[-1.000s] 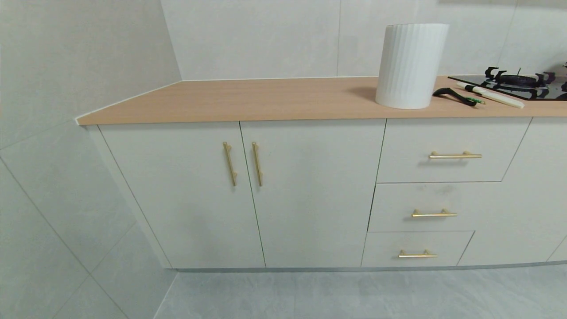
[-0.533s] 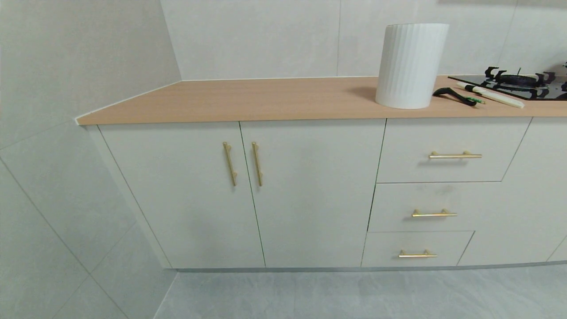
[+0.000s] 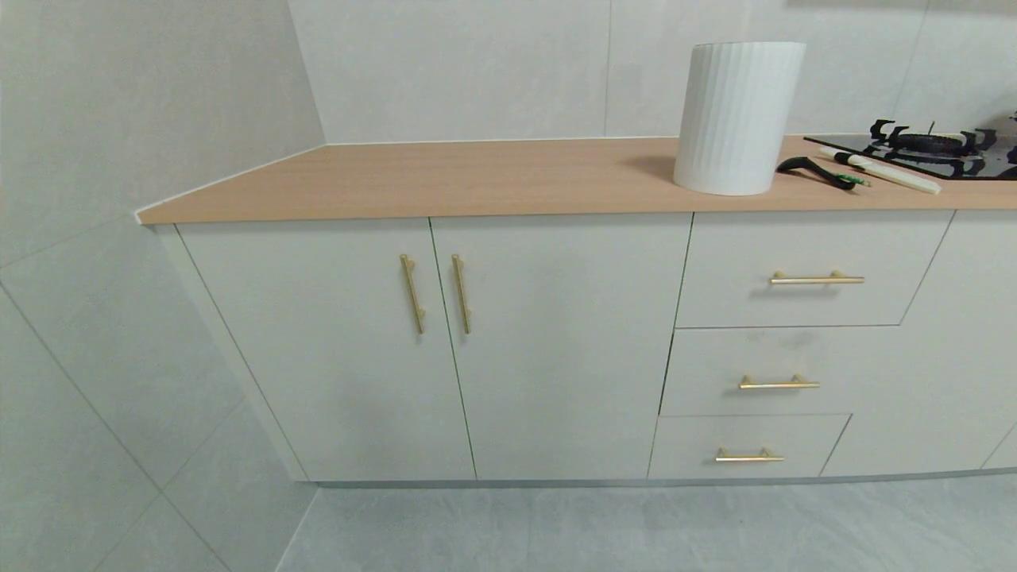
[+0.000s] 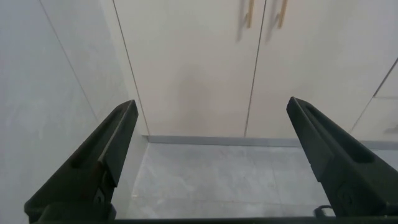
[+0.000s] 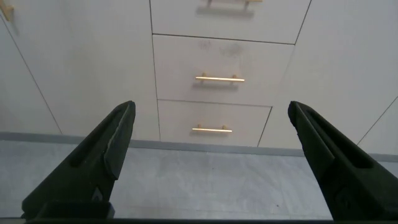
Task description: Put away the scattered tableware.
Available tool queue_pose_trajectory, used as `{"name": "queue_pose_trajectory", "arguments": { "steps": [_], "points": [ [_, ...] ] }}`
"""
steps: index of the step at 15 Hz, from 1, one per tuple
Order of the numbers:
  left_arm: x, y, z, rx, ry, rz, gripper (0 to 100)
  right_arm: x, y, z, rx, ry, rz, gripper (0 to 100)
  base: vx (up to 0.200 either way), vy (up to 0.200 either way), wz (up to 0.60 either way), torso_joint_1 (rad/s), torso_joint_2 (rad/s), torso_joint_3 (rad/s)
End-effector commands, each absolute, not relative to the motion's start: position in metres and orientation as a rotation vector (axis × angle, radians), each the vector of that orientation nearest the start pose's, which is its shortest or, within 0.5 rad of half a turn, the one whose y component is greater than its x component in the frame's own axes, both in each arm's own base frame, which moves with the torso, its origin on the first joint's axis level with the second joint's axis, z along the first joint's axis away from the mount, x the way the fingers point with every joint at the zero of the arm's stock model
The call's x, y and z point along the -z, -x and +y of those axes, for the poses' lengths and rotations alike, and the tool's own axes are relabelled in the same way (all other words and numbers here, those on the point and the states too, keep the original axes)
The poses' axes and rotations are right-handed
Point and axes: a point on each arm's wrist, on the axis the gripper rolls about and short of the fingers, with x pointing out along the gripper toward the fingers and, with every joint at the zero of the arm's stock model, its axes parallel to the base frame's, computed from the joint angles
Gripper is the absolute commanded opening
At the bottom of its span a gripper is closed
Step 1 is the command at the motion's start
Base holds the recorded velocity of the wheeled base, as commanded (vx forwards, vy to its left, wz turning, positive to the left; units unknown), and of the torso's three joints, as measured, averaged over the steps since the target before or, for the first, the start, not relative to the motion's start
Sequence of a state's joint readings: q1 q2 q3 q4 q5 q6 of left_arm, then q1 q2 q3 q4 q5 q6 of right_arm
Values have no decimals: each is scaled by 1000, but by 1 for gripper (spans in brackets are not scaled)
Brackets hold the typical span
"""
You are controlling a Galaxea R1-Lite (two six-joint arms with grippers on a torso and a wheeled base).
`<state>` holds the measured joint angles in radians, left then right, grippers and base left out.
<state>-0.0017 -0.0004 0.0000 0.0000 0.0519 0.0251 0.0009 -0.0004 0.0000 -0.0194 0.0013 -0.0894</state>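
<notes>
Left gripper (image 4: 211,104): fingers spread wide, nothing between them, low over grey floor (image 4: 211,186). Straight ahead of it, shut double cabinet doors (image 4: 186,68), contents hidden, tiled wall off to one side.

Right gripper (image 5: 211,106): also spread wide, holding nothing. Ahead of it a three-drawer stack, all shut, contents hidden. Middle drawer handle (image 5: 219,79) and bottom drawer handle (image 5: 212,130) both lie in front of the gap between its fingers.

Farther and higher than both grippers, wooden counter (image 3: 445,179). Above the drawer stack that the right gripper faces stands a white ribbed canister (image 3: 737,117), upright; can't tell what is inside. Just beside the canister, on its side away from the left gripper, scattered tableware lies flat on the counter: black-handled utensil (image 3: 812,169) with a green bit at one end, then a cream-white utensil (image 3: 880,170) with one end on the edge of the gas hob (image 3: 929,145). Both are well apart from either gripper. Shut drawer fronts are between the right gripper and the counter.

Versus the earlier head frames: no difference, nothing has shifted.
</notes>
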Motion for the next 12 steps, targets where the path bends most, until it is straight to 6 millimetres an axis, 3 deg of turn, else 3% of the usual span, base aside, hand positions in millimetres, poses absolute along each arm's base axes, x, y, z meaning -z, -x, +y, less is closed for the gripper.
{"name": "queue_pose_trajectory", "arguments": {
  "steps": [1, 6, 12],
  "points": [
    [-75, 23, 1, -51, -26, 1, 100, -78, 23, 0, -2, 91, -17, 100, 0, 0, 0, 0, 0, 0],
    [-76, 23, 1, -49, 6, -2, 100, -78, 23, 0, -19, 88, -19, 100, 0, 0, 0, 0, 0, 0],
    [-76, 23, 1, -49, 8, -2, 100, -78, 23, 0, -19, 86, -21, 100, 0, -200, 0, 4, 2, 2]
  ]
}}
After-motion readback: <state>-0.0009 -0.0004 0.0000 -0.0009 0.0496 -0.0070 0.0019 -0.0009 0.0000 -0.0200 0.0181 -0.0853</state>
